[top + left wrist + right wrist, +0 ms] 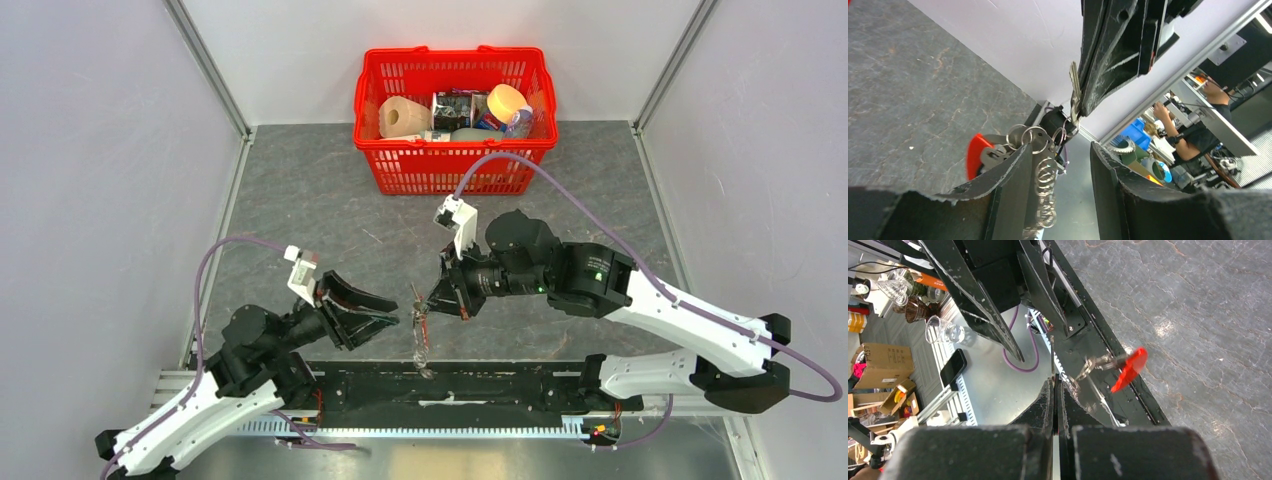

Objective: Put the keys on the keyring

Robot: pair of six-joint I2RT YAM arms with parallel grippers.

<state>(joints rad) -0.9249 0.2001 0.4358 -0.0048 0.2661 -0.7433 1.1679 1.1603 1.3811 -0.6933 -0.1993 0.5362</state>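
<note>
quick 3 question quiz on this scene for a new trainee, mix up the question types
1. True or false: the right gripper is shut on the key.
2. Multiple choice: how does the left gripper stand?
A. open, holding nothing
B. shut on the strap
C. shut on the key
3. Fill in the blank: the strap on the keyring is ____ in colour.

Key: 1 true; 2 A; 3 red.
</note>
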